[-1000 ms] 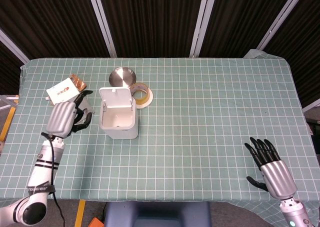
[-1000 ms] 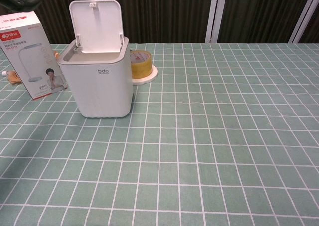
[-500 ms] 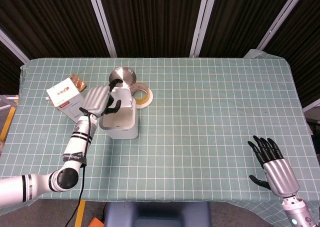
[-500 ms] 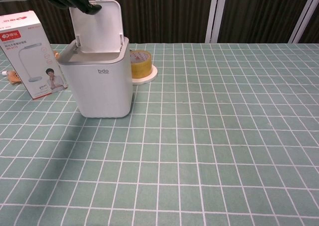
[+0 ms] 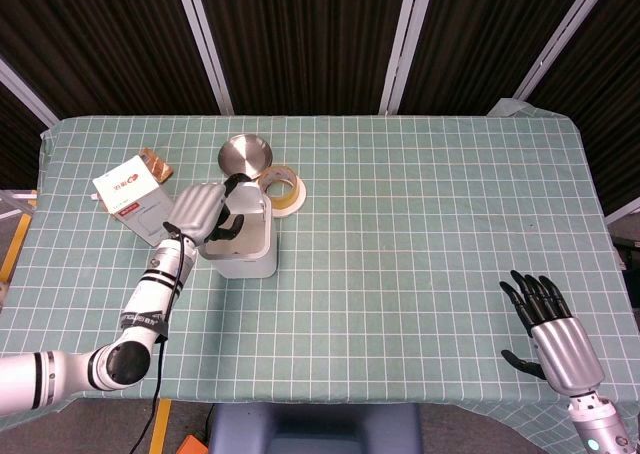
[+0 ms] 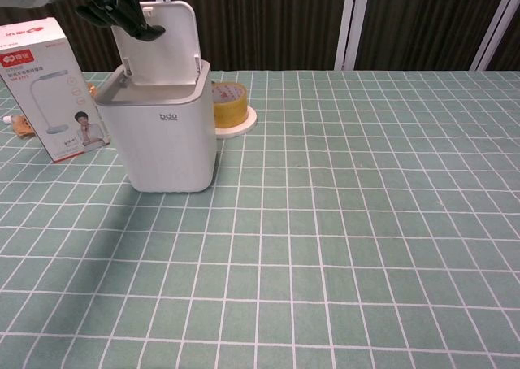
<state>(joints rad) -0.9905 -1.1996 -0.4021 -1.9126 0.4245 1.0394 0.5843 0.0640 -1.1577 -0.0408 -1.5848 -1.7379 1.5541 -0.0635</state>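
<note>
White bdo bin sitting near the left end of the green checked tablecloth, lid flipped up but leaning further forward over the opening than half a second back. Left hand parked right on top of that lid, dark fingertips curled over its upper edge in the chest view, pressing rather than really gripping anything. A second ago was way off to the bin's left by the box, then swung in over the bin, now settled down on the lid itself. From the head view, bin interior only partly visible under the hand, so probably lid on its way shut, not latched yet judging by the chest view where it stands nearly upright.

Around the bin: red-and-white lamp box just to its left, roll of yellow tape on a white disc just behind and to its right, steel round dish behind it, some small brown snack-looking thing behind the lamp box.

Right hand well apart from the bin, far right near the front table edge, fingers spread, holding nothing, drifted only slightly to the right over the last second.
</note>
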